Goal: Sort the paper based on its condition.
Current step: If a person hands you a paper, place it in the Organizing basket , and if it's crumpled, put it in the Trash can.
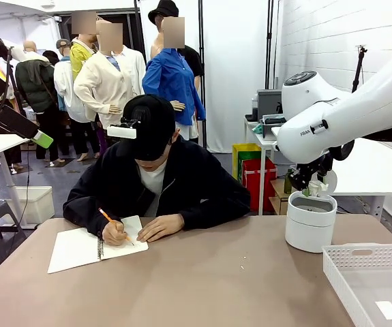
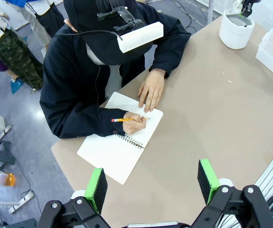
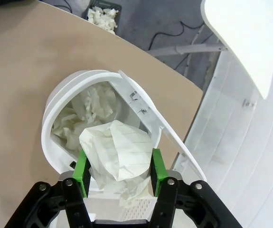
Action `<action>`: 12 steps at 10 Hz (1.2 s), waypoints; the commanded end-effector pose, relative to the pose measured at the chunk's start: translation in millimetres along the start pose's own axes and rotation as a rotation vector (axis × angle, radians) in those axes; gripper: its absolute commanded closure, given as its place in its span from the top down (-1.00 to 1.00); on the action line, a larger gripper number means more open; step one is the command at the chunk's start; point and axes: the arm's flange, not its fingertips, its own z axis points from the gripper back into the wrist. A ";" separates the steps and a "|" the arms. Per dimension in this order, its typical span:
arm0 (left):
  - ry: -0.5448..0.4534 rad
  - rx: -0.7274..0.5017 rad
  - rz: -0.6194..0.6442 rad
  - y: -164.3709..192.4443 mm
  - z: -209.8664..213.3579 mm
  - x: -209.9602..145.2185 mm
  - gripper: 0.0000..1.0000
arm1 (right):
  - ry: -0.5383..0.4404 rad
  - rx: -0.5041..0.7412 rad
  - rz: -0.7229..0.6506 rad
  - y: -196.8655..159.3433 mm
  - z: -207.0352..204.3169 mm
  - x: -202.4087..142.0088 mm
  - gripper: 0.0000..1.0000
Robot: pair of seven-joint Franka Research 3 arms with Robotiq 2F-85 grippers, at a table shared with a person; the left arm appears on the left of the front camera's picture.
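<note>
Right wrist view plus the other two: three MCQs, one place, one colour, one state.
1. Where is the crumpled paper in the robot's right hand? A over the open white bin B on the floor C on a shelf
2. Colour of the pencil? A blue B orange C black
3. State of the robot's left hand? A shut on paper B shut on a pencil C open, empty
Answers: A, bin lies right below the held paper; B, shaft is orange; C, green pads stand apart, nothing between.
</note>
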 end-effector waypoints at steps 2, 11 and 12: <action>0.000 0.002 0.000 -0.2 0.2 0.0 1.00 | 0.005 0.015 -0.006 0.5 1.0 -0.6 0.89; 0.000 0.002 0.000 -0.2 0.2 0.0 1.00 | -0.074 0.359 -0.017 35.1 64.2 -39.3 1.00; 0.000 0.002 0.000 -0.2 0.2 0.0 1.00 | -0.095 0.420 0.017 45.4 73.2 -48.9 1.00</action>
